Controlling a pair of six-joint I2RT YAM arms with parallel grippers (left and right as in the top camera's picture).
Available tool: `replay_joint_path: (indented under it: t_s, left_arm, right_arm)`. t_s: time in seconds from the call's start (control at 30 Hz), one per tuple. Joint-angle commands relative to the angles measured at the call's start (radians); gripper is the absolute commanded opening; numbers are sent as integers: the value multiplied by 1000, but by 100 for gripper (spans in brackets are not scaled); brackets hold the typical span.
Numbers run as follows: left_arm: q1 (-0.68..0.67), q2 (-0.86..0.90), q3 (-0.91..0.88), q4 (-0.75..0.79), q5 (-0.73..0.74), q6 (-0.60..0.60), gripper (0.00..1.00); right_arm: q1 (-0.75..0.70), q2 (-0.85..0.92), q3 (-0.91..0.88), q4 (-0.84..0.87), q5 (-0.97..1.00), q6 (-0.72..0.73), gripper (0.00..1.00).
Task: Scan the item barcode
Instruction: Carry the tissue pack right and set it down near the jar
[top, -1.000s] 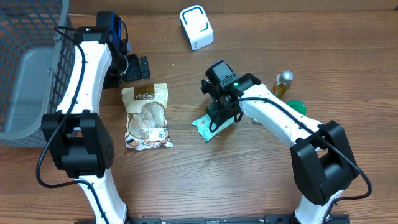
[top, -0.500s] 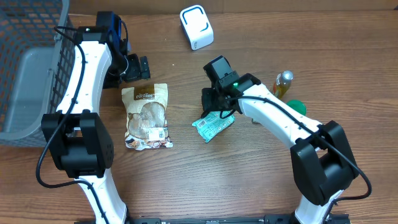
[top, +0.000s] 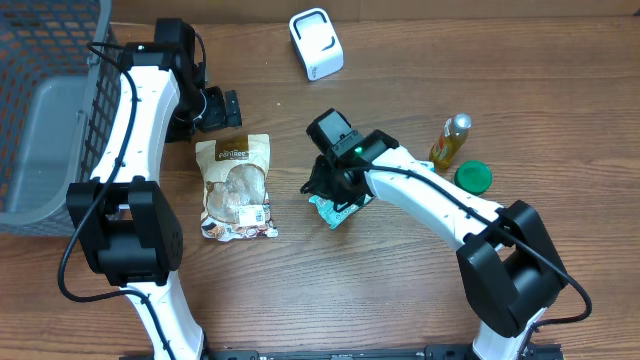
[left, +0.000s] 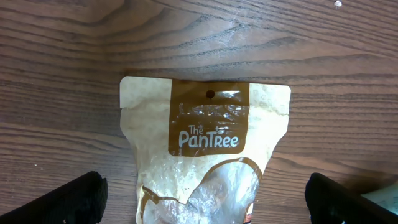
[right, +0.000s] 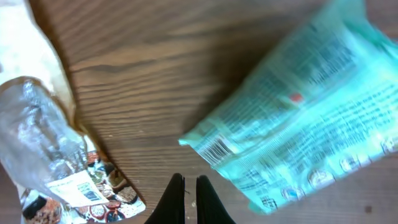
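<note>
Item: teal packet (right: 311, 118) flat on counter (top: 400, 290), approx. centre, lying askew, barcode side up. R claw (right: 186, 196) fully closed, empty; tips just beside packet's barcode end, not on it. Tan PanTree pouch (top: 236, 188) to the left, apart from packet. L claw (left: 205, 199) spread wide over pouch's top end, gripping nothing. White scanner (top: 316, 43) near far edge. 1 bottle (top: 452, 140) and 1 green lid (top: 472, 177) to the right.
</note>
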Motion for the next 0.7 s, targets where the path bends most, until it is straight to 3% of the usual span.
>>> replay_joint_path:
  t_s: [0.0, 0.13, 0.2, 0.4, 0.67]
  left_arm:
    - [4, -26, 17, 1, 7, 1, 100]
    - [4, -26, 17, 1, 7, 1, 100]
    - [4, -26, 17, 1, 7, 1, 100]
    - [4, -26, 17, 1, 7, 1, 100]
    - [4, -26, 17, 1, 7, 1, 100]
  right_arm:
    - [5, -16, -4, -28, 23, 142, 4]
    - [5, -16, -5, -90, 86, 238, 8]
    - [5, -16, -8, -110, 100, 279, 23]
    - [5, -15, -89, -32, 119, 322, 41]
    - [5, -14, -193, 129, 157, 322, 44]
